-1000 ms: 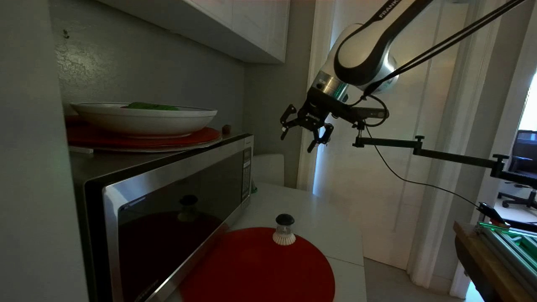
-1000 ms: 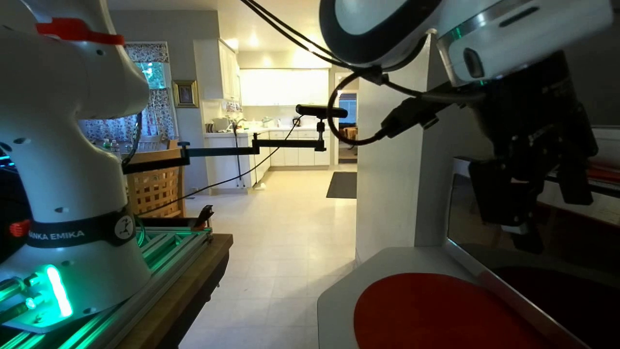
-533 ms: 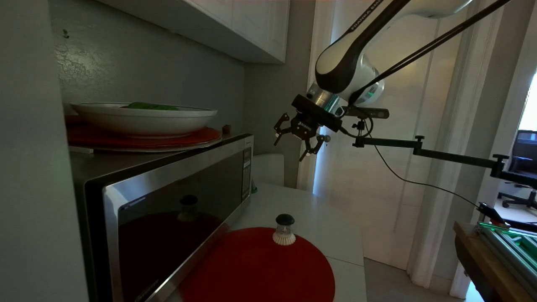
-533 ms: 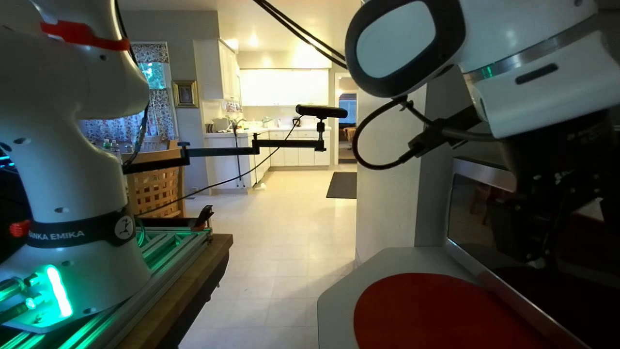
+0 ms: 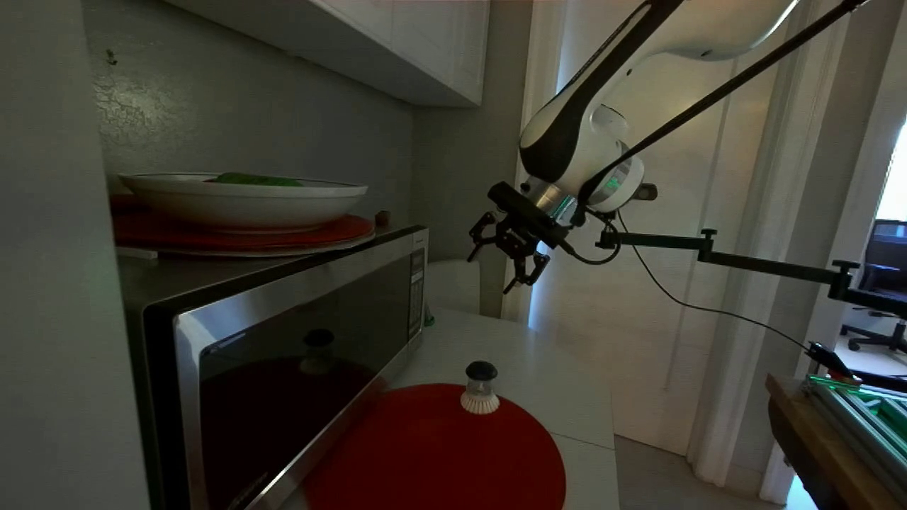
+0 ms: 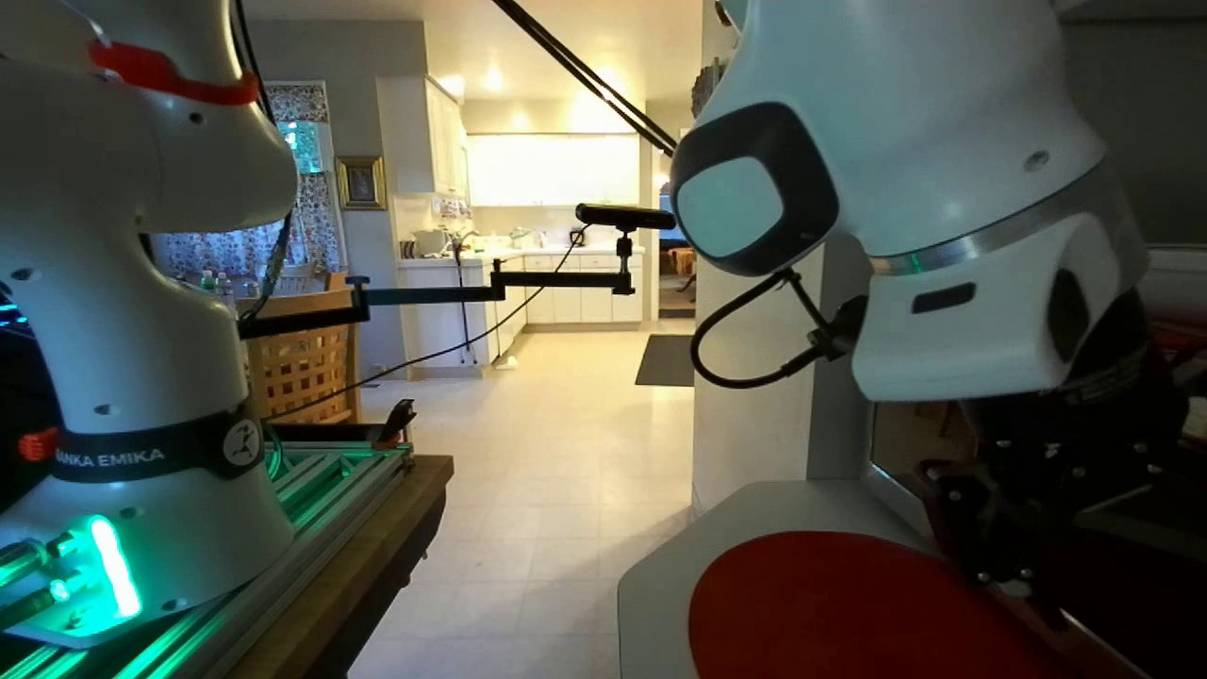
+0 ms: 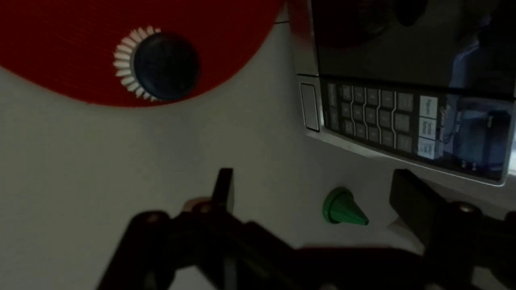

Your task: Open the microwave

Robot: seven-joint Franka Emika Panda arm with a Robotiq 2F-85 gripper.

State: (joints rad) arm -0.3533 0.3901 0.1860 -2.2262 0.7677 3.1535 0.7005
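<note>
1. Microwave (image 5: pixel 276 354) on the desk (image 5: pixel 510 354), door (image 5: pixel 297 382) closed, red mat (image 5: pixel 453 453) along its front.
2. My fingers (image 7: pixel 415 199): spread wide, gripping nothing, in the air off the keypad (image 7: pixel 381 117) end.
3. Step in hand, I judge: line up on the long button (image 7: pixel 309 107) below the keypad, likely the door release.
4. To do it well: bring fingers together first, push squarely and gently, steer clear of brush (image 7: pixel 165 66) and green cone (image 7: pixel 342 207).

The arm (image 5: pixel 563 145) slopes down to a tilted claw (image 5: pixel 488 275), its dimly seen fingers (image 7: pixel 414 201) spread, perhaps fully.
</note>
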